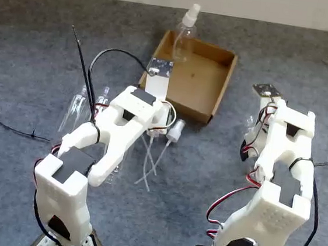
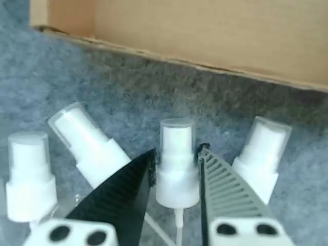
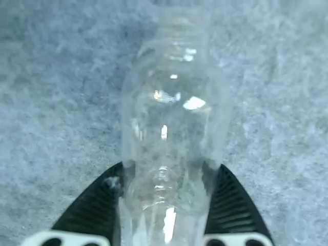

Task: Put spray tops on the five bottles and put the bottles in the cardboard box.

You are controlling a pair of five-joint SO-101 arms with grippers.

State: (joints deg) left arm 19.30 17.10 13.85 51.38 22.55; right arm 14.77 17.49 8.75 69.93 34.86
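My left gripper [image 2: 177, 154] is shut on a white spray top [image 2: 177, 177] with a clear cap, its black and grey fingers pressed against either side. Three more spray tops [image 2: 84, 143] lie beside it on the carpet, just in front of the cardboard box [image 2: 205, 36]. From above, the left arm [image 1: 129, 119] covers most of them; one spray top [image 1: 175, 130] shows beside it. My right gripper [image 3: 169, 169] is shut on a clear bottle [image 3: 171, 102] without a top, neck pointing away. One capped bottle [image 1: 183, 37] stands in the box [image 1: 216, 96].
Two clear bottles without tops [image 1: 74, 108] lie left of the left arm. A black cable tie [image 1: 22, 133] lies on the grey carpet farther left. The right arm [image 1: 284, 147] stands right of the box.
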